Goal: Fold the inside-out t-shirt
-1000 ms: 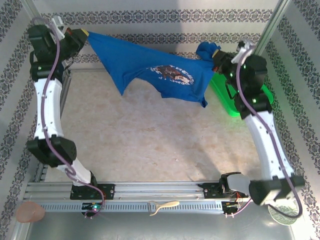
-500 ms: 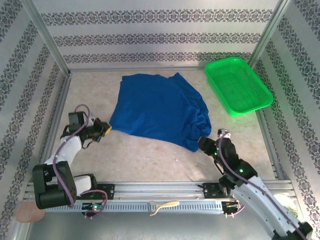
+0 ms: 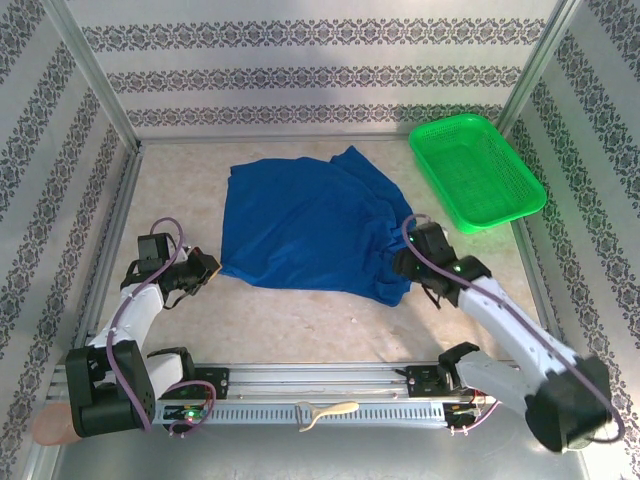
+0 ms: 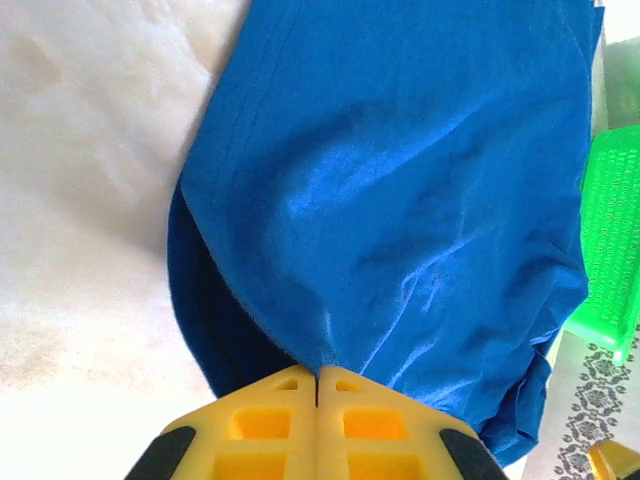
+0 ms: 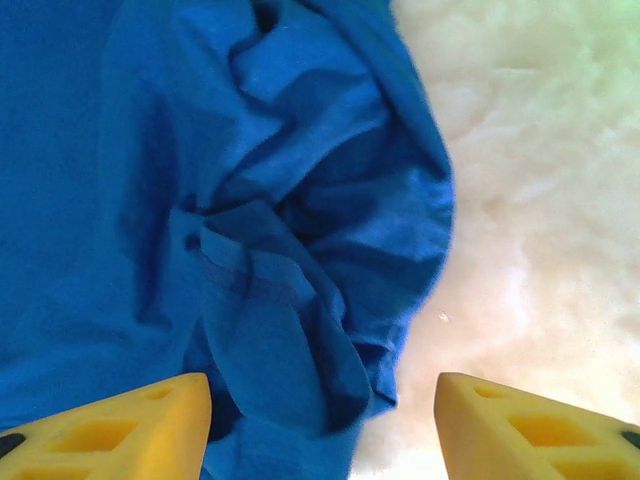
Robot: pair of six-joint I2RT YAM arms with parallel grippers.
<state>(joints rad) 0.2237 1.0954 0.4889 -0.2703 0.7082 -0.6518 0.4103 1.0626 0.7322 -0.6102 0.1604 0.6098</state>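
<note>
The royal-blue soft cotton t-shirt (image 3: 310, 225) lies spread on the beige mottled tabletop (image 3: 300, 330), roughly mid-table. Its left part is fairly smooth and its right edge is bunched into folds. No print shows on the upper face.

At the shirt's near-left corner sits the left gripper (image 3: 205, 268). Its yellow fingers are pressed together on the hem. The right gripper (image 3: 408, 262) is at the crumpled right edge with its fingers apart, holding nothing. The green plastic mesh basket (image 3: 475, 170) stands well clear at the far right.

I judge the step in hand to be laying the shirt out flat before any fold. The next move likely calls for the right gripper to take the bunched edge and draw it out against the left's hold.

The top view gives the whole outline and both arms. The left wrist view shows the pinch itself (image 4: 318, 375), with cloth running into the seam between the fingers. The right wrist view shows the wide-set fingers (image 5: 130, 420) straddling deep creases that look minor from above.
</note>
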